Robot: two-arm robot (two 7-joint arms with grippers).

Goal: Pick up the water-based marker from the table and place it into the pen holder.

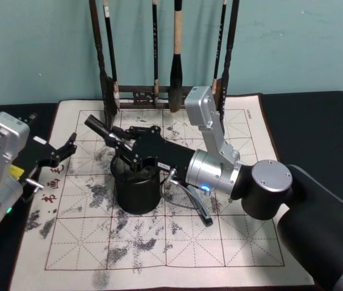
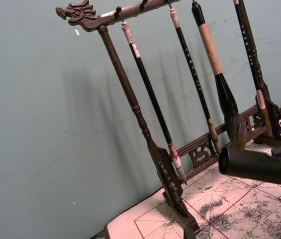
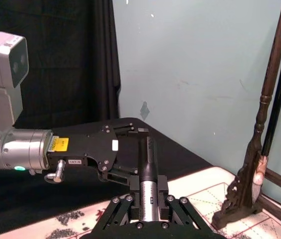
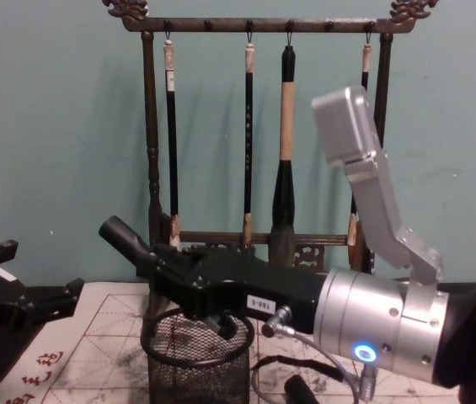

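One marker (image 1: 98, 126), tilted, sits pinched in your right gripper's (image 1: 120, 143) jaws above the one pen holder (image 1: 136, 195); your left gripper (image 1: 67, 153) hovers left of it, jaws spread; four brushes (image 4: 287, 126) hang behind.

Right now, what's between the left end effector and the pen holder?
Only bare, ink-stained cloth lies between the left end effector and the pen holder in the head view. The right end effector holds the marker above it.
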